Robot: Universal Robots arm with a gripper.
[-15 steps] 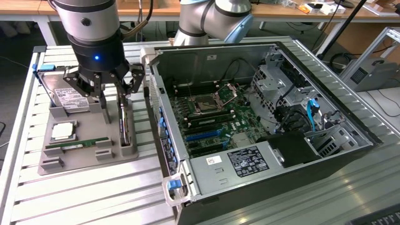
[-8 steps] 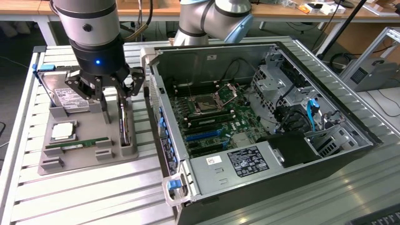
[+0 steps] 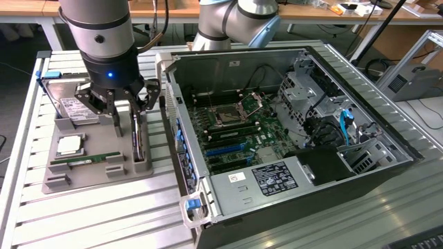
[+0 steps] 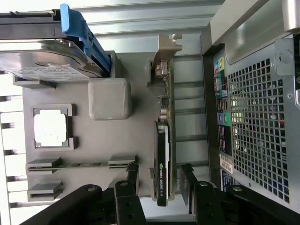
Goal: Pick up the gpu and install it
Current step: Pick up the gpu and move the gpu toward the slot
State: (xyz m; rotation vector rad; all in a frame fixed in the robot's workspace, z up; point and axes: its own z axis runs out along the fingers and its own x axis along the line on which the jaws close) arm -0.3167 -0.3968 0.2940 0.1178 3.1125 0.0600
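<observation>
The gpu [image 3: 141, 141] is a thin dark card with a silvery end bracket. It stands on edge in a slot of the grey holder tray [image 3: 97, 179], just beside the open computer case [image 3: 277, 129]. My gripper [image 3: 126, 122] hangs directly over it. From the wrist the gpu [image 4: 163, 154] lies between the two black fingers [image 4: 132, 174], one on each side, with a gap to the card on both. The gripper [image 4: 160, 180] is open and holds nothing.
The holder tray [image 4: 108, 140] also carries a hard drive [image 3: 72, 106] with a blue rail, a square processor [image 3: 69, 145] and a green memory stick [image 3: 86, 160]. The case's motherboard [image 3: 235, 132] lies exposed, with blue card slots [image 3: 225, 150]. The case's wall stands close to the gpu.
</observation>
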